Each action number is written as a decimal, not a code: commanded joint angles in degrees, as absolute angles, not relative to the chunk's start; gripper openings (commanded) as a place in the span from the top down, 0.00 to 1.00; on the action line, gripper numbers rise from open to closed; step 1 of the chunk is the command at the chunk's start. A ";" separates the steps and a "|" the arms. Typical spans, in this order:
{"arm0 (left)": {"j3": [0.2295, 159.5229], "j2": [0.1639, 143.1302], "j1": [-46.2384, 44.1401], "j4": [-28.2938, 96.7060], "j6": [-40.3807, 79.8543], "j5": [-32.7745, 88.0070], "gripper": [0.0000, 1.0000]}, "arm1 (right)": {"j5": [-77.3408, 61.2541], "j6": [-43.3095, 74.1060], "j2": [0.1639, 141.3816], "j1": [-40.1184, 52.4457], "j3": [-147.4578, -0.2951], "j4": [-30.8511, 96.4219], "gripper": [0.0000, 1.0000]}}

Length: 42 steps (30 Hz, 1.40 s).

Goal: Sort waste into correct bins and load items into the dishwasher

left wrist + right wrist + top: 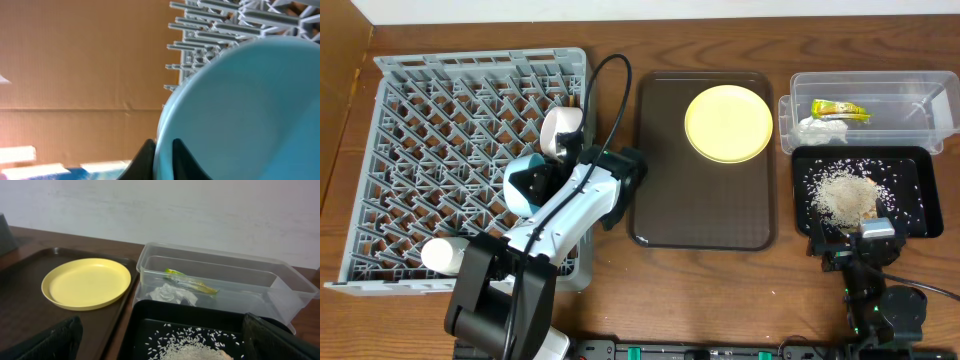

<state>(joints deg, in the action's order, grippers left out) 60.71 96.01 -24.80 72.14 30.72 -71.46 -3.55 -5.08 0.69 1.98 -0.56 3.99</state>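
Left gripper (162, 150): closed on the rim of the light-blue bowl (240, 115) — one dark finger on each face of it.
Blue bowl's place: tilted on edge over the large square grey plastic dish rack (440, 150), near its right wall.
Right gripper (165, 342): jaws spread wide, holding nothing, at the near edge of the shallow black rectangular tray (918, 215).
White bowl (563, 130): on edge in the rack, just behind the blue one.
Small white cup (445, 255): by the rack's near wall.
Round pale-yellow plate (728, 123): far right part of the dark-brown serving tray (670, 200).
Clear plastic rectangular tub (900, 85): table's far right corner — holds the yellow-green snack wrapper (840, 110) and the crumpled white tissue (817, 129).
Rice-like food scraps (845, 192): heaped in the black tray.
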 commanded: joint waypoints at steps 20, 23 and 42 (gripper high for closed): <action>70.72 89.93 -24.73 69.97 35.16 -28.47 0.17 | -3.22 -5.65 0.38 1.52 -0.32 4.01 0.01; 71.18 86.15 -24.73 63.94 27.88 -11.86 0.26 | -3.22 -5.65 0.38 1.52 -0.32 4.01 0.01; 71.11 80.64 -21.93 62.46 27.00 -9.19 0.41 | -3.22 -5.65 0.38 1.52 -0.32 4.01 0.01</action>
